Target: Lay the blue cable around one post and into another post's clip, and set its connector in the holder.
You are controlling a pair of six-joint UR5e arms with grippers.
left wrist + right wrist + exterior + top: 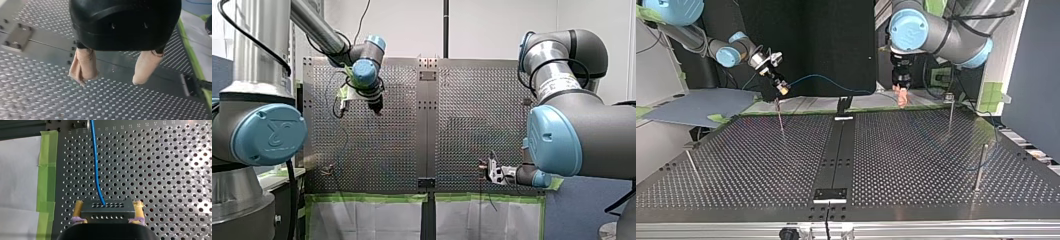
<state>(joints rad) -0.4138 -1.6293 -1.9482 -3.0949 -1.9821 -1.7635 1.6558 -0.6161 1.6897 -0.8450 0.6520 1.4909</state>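
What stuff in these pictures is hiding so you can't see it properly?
1. The blue cable: in the right wrist view it runs out of the picture ahead of my right gripper, so its far end is cut off.
2. The posts: in the top view the clip on one is too small to show in detail.
3. The table: in the front view my right arm covers part of its edge.

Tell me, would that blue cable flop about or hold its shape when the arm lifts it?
Probably bendy yet a little springy: in the top view the blue cable bows out from my right gripper in a smooth arc, with no kinks. It likely weighs little, being thin beside the connector clamped in that gripper.
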